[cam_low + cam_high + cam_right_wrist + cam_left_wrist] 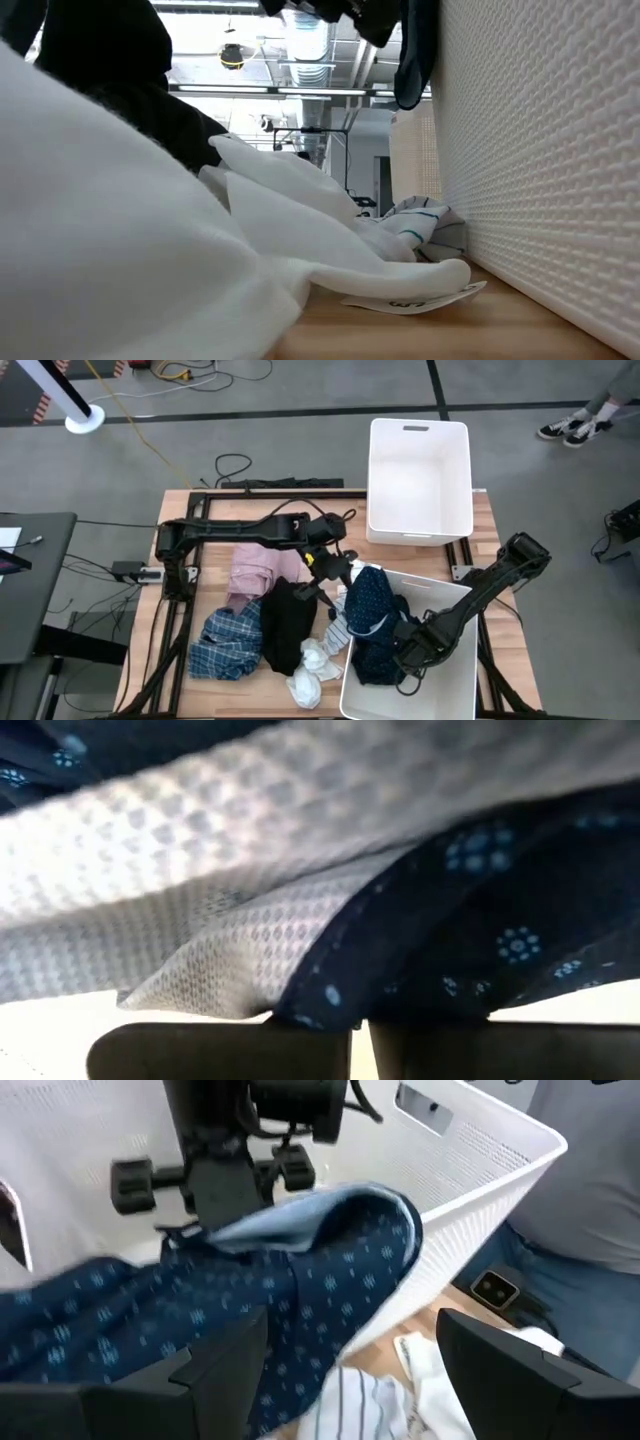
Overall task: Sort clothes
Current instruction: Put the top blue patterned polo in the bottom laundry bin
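Note:
The navy patterned garment (pixel 372 610) lies half in the near white bin (pixel 440 582) and hangs over the rim facing the clothes pile. My right gripper (pixel 408 655) is inside that bin, shut on the garment. My left gripper (pixel 350 1350) is open at that rim, both fingers to the left of the hanging navy cloth (pixel 300 1300). On the table's left half lie a pink garment (pixel 260 568), a black one (pixel 285 625), a blue plaid shirt (pixel 228 645), a white garment (pixel 312 668) and a striped piece (pixel 336 630). My right gripper (pixel 360 1030) pinches a fold of the navy garment where its pale mesh lining shows (pixel 325 1005). The fingers come from above, pointing down into the bin. The cloth drapes slack from there over the bin's rim. Whether my left gripper touches the navy cloth, I cannot tell.
A second white bin (pixel 372 480) stands at the table's far edge, right of centre. In the low view the near bin's wall (pixel 540 180) fills the right side and white cloth (pixel 120 250) the left. A person's shoes (pixel 565 428) show on the floor at the far right.

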You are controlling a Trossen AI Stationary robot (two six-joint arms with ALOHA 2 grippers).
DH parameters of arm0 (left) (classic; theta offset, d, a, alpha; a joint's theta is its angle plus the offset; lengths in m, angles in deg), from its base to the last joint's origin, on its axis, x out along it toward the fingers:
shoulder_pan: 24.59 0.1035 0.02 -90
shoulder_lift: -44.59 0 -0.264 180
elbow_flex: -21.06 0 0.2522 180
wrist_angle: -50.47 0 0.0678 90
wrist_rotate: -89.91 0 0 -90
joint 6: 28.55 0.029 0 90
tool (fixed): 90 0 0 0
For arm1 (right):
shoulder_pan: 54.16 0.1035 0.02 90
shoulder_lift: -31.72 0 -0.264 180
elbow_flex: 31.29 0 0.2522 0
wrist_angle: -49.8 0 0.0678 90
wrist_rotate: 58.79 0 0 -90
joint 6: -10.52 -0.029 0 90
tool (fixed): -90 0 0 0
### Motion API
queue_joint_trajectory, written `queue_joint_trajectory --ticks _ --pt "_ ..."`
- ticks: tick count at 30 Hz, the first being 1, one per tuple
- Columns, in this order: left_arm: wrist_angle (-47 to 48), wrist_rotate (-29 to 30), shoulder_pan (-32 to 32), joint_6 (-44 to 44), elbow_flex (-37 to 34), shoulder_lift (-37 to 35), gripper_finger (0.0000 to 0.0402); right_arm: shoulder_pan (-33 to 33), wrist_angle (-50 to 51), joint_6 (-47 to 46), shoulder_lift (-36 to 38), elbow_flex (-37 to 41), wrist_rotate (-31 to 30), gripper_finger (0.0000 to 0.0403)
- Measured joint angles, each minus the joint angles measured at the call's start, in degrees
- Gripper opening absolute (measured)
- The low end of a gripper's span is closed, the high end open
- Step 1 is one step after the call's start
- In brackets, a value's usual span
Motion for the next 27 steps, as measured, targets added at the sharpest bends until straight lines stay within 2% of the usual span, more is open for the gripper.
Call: queue_joint_trajectory --ticks 5,8,13,17,22,27 --pt "-3.89 2.75 -1.46 -0.74 -1.23 0.66 0.0285 0.0 -1.7 0.04 0.0 0.0 0.0 0.0071" --pt "-11.63 8.92 -3.16 -1.54 -5.16 0.54 0.0285 0.01 -2.62 0.48 0.0 0.0 0.0 0.0083" --pt "-18.77 17.81 -5.47 -1.33 -9.45 0.72 0.0284 0.02 -3.02 0.92 0.0 0.0 -0.04 0.0088" --pt "-25.21 26.14 -6.9 -0.85 -11.95 0.63 0.0267 0.02 -3.2 1.01 0.0 0.0 -0.04 0.0088" --pt "-27.52 29.25 -7.13 -0.88 -12.46 0.55 0.0207 0.02 -3.58 1.05 0.0 0.0 -0.11 0.0088" --pt "-26.87 29.44 -6.84 -0.76 -12.48 -0.94 0.0095 0.02 -3.89 1.05 0.0 0.0 -0.13 0.0088"
